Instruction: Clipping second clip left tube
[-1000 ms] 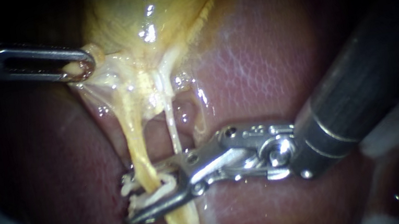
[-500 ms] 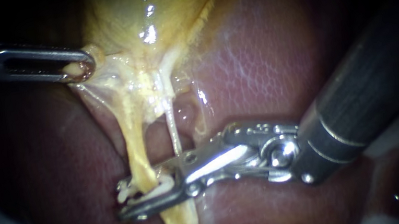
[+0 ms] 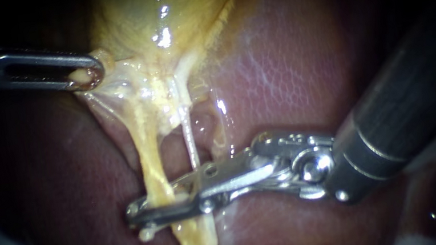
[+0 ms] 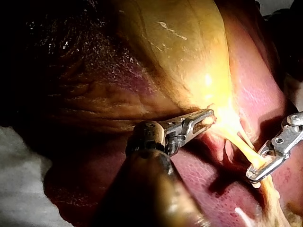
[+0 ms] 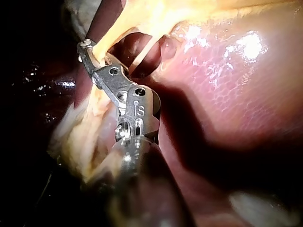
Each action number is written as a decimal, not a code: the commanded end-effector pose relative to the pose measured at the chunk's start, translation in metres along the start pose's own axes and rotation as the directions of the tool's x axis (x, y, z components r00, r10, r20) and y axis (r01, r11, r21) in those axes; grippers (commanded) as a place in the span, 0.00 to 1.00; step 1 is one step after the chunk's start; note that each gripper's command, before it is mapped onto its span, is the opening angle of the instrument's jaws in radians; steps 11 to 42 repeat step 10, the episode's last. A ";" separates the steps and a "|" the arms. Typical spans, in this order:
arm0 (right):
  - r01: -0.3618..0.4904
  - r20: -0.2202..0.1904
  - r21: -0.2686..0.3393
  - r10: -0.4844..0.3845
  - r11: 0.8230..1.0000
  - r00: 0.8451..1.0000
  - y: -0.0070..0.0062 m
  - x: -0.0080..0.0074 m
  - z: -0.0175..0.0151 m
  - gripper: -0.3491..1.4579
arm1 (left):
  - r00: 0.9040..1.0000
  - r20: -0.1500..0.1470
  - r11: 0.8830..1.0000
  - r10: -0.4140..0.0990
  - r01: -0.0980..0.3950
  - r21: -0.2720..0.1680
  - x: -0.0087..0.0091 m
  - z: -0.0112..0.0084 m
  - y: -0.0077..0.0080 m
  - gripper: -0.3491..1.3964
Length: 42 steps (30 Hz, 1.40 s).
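1 thick, taut yel. left tube (image 3: 147, 150)

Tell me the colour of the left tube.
The left tube is pale yellow; the endoscope view shows it best.

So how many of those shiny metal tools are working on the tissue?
2. The slim silver left instrument grips the yellow gallbladder at its lower edge; the silver-jawed, dark-shafted right instrument clamps the thick yellow tube below it. None seems hidden.

Two instruments (image 3: 85, 76) (image 3: 138, 215), two tubes (image 3: 150, 161) (image 3: 190, 141), one gallbladder (image 3: 154, 5), one liver (image 3: 291, 71).
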 end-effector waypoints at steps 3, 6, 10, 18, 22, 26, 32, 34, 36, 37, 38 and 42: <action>0.001 0.002 0.000 -0.001 1.000 1.000 0.0000 -0.0001 0.0001 0.00 | 1.000 0.000 1.000 0.000 0.000 0.000 0.0000 0.0000 0.0000 0.00; 0.002 0.002 0.000 -0.002 1.000 1.000 0.0001 -0.0002 0.0001 0.00 | 1.000 0.000 1.000 0.000 0.000 0.000 0.0000 0.0000 0.0000 0.00; 0.004 0.004 0.000 -0.004 1.000 1.000 0.0003 -0.0005 0.0003 0.00 | 1.000 0.000 1.000 0.000 0.000 0.000 0.0000 0.0000 0.0000 0.00; 0.004 0.004 0.000 -0.004 1.000 1.000 0.0003 -0.0005 0.0003 0.00 | 1.000 0.000 1.000 0.000 0.000 0.000 0.0000 0.0000 0.0000 0.00; 0.004 0.004 0.000 -0.004 1.000 1.000 0.0003 -0.0005 0.0003 0.00 | 1.000 0.000 1.000 0.000 0.000 0.000 0.0000 0.0000 0.0000 0.00; 0.004 0.004 0.000 -0.004 1.000 1.000 0.0003 -0.0005 0.0003 0.00 | 1.000 0.000 1.000 0.000 0.000 0.000 0.0000 0.0000 0.0000 0.00; 0.004 0.004 0.000 -0.004 1.000 1.000 0.0003 -0.0005 0.0003 0.00 | 1.000 0.000 1.000 0.000 0.000 0.000 0.0000 0.0000 0.0000 0.00; 0.004 0.004 0.000 -0.004 1.000 1.000 0.0003 -0.0005 0.0003 0.00 | 1.000 0.000 1.000 0.000 0.000 0.000 0.0000 0.0000 0.0000 0.00; 0.004 0.004 0.000 -0.004 1.000 1.000 0.0003 -0.0005 0.0003 0.00 | 1.000 0.000 1.000 0.000 0.000 0.000 0.0000 0.0000 0.0000 0.00; 0.004 0.004 0.000 -0.004 1.000 1.000 0.0003 -0.0005 0.0003 0.00 | 1.000 0.000 1.000 0.000 0.000 0.000 0.0000 0.0000 0.0000 0.00; 0.004 0.004 0.000 -0.004 1.000 1.000 0.0003 -0.0005 0.0003 0.00 | 1.000 0.000 1.000 0.000 0.000 0.000 0.0000 0.0000 0.0000 0.00; 0.004 0.004 0.000 -0.004 1.000 1.000 0.0003 -0.0005 0.0003 0.00 | 1.000 0.000 1.000 0.000 0.000 0.000 0.0000 0.0000 0.0000 0.00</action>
